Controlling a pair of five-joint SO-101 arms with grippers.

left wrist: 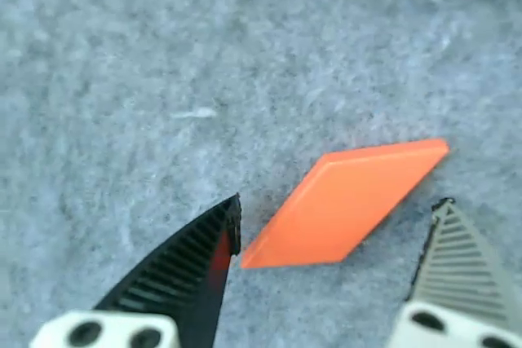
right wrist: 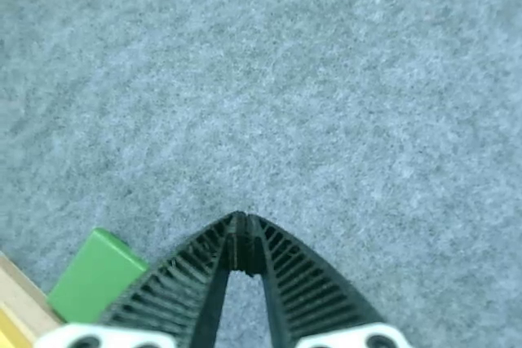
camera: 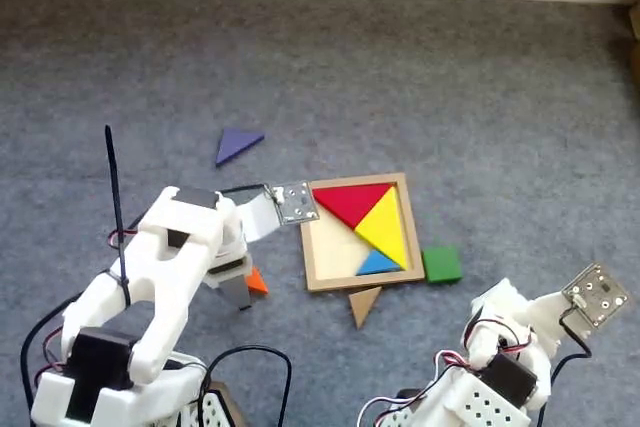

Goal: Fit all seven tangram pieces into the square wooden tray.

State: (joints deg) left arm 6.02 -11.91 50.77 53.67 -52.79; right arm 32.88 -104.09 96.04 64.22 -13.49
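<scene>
The square wooden tray (camera: 360, 181) lies mid-carpet and holds a red triangle (camera: 352, 202), a yellow triangle (camera: 388, 229) and a small blue triangle (camera: 378, 264). Its left part is bare wood. An orange parallelogram (left wrist: 347, 201) lies flat on the carpet left of the tray, between the fingers of my open left gripper (left wrist: 339, 202), partly under that arm in the high view (camera: 257, 283). My right gripper (right wrist: 242, 219) is shut on nothing, over carpet near the green square (right wrist: 94, 275), which sits by the tray's right side (camera: 441, 264).
A tan triangle (camera: 364, 303) lies just below the tray's front edge. A purple triangle (camera: 238, 144) lies farther back on the left. Grey carpet covers the whole area. A black cable (camera: 113, 197) stands up beside the left arm.
</scene>
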